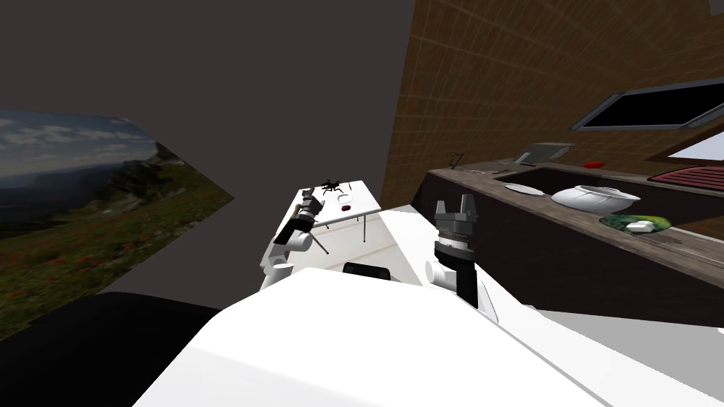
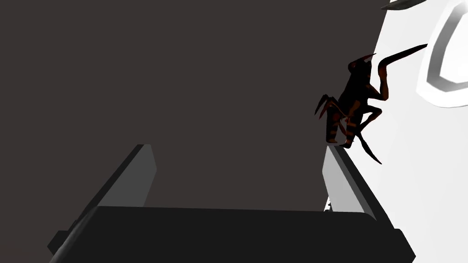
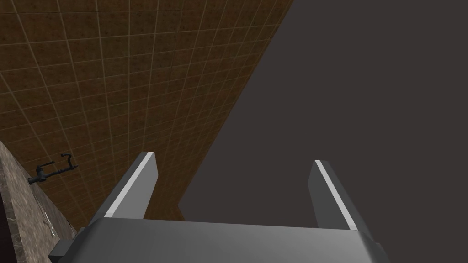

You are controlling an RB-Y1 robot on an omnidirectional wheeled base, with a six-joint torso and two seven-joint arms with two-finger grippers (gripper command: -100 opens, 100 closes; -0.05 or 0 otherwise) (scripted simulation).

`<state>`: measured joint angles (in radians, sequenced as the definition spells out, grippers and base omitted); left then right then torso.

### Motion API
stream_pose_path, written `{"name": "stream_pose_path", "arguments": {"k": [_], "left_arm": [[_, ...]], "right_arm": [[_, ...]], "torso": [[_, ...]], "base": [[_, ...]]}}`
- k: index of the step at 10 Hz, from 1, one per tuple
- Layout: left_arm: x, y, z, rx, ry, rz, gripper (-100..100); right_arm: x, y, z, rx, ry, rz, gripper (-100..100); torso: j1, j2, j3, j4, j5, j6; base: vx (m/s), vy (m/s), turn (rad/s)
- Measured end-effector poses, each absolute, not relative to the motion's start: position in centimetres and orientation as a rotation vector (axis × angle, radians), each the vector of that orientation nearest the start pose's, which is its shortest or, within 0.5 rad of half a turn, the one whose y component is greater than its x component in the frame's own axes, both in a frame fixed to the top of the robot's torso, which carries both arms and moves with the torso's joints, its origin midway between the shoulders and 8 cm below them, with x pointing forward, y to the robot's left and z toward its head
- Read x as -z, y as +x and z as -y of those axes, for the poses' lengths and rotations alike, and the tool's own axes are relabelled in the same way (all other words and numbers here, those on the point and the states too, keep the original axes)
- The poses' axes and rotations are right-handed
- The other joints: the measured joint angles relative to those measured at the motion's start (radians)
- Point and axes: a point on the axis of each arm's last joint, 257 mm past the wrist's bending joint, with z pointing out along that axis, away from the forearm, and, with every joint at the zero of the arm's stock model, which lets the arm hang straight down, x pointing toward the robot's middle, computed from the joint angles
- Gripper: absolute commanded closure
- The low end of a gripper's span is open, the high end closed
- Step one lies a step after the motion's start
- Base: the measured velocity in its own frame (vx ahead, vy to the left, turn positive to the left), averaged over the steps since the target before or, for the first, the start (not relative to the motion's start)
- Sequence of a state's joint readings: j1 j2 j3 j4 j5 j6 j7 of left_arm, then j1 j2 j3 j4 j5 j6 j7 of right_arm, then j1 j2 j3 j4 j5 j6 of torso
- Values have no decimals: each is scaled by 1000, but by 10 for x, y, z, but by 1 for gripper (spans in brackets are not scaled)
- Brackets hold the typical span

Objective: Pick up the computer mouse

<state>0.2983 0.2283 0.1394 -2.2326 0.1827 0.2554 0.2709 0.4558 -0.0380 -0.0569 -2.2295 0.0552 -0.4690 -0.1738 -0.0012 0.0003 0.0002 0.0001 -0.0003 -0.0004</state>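
Fingers (image 2: pixel 132 182) of left gripper (image 2: pixel 237 148) gape beside black insect figure (image 2: pixel 349 105).

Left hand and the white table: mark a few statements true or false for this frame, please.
1. A dark insect-like figure stands on the white table close to the left hand. True.
2. The left hand is shut on the mouse. False: its fingers stand open with nothing between them. The small dark red object, likely the mouse, lies on the table apart from it.
3. The right hand is open. True.
4. The right hand hovers over the white table. False: it is raised off to the table's side, by the dark counter.
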Motion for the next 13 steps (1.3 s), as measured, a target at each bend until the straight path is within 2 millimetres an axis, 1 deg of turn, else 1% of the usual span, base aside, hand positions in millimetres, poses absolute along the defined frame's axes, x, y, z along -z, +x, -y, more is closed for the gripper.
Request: {"name": "stream_pose_path", "arguments": {"k": [7,13], "left_arm": [[107,464,-333,1314,-1404,-1033,-100],[135,470,-331,1281,-1542,-1098,-100]], "right_arm": [[-11,361,288,-1375,695,-653,0],[-11,361,288,-1375,695,-653,0]], "torso": [[0,-1,0,0,0,0],[0,-2,-1,0,0,0]], "base": [[4,-19,-50],[17,-15,-33]]}}
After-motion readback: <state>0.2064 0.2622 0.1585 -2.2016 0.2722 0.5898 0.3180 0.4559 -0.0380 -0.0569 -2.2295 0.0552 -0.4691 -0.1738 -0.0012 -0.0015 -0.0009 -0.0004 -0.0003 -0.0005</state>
